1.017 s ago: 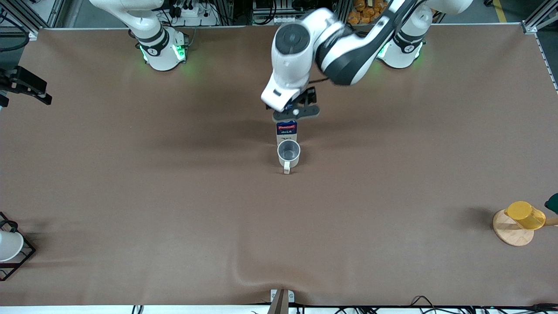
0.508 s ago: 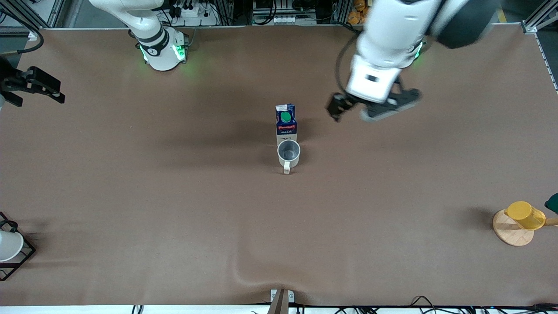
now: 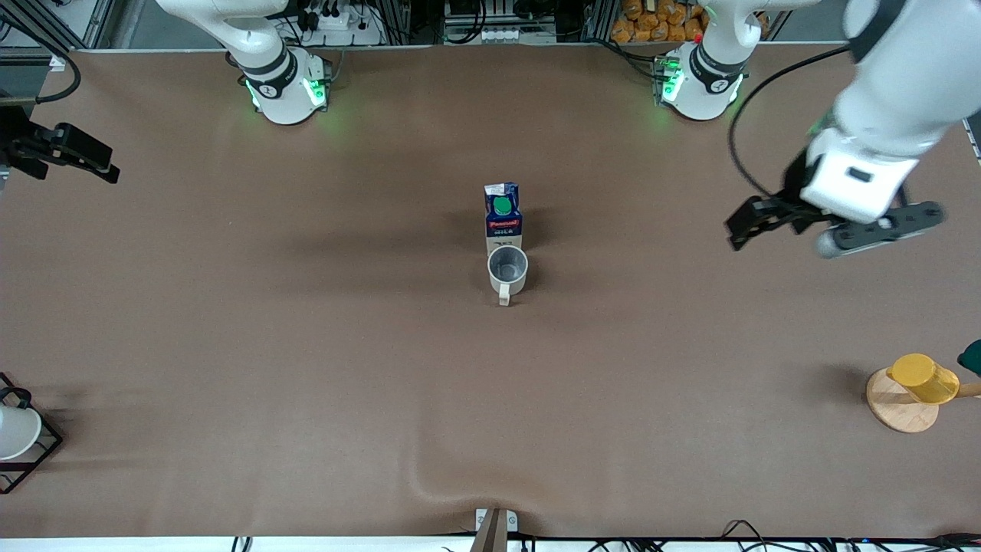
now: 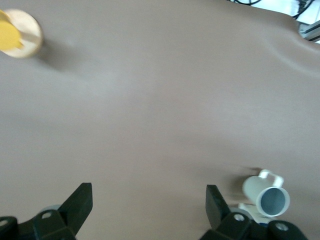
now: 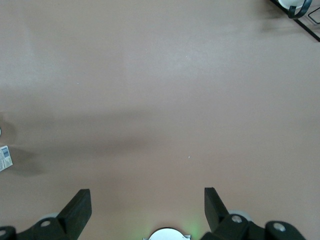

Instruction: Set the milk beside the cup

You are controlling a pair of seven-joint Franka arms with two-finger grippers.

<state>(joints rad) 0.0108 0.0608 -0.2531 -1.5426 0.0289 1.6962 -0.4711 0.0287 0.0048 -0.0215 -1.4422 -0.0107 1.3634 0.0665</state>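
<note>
- The milk (image 3: 503,217) was seen standing upright near the middle of the table (image 3: 306,322), green cap facing up toward the front camera.
- The cup (image 3: 507,271) was found just beside the milk, nearer to the front camera, looking in contact or nearly so; contact could not be confirmed.
- The cup's handle was pointed toward the front camera; the grey inside was seen from above.
- The left gripper (image 3: 831,226) was held in the air over bare table toward the left arm's end, well apart from the milk and cup.
- Its fingers (image 4: 80,205) were spread wide with nothing between them.
- In the left wrist view the cup (image 4: 266,194) was caught near one finger's edge, with only a sliver of the milk visible beside it.
- The right gripper (image 3: 65,149) was parked over the table edge at the right arm's end, waiting.
- Its fingers (image 5: 77,207) were also spread wide, empty, over bare table.
- A yellow cup (image 3: 923,378) was noted hanging on a wooden stand with a round base (image 3: 900,406) at the left arm's end, near the front camera.
- A white cup in a black wire frame (image 3: 19,437) was noted at the right arm's end, near the front camera.
</note>
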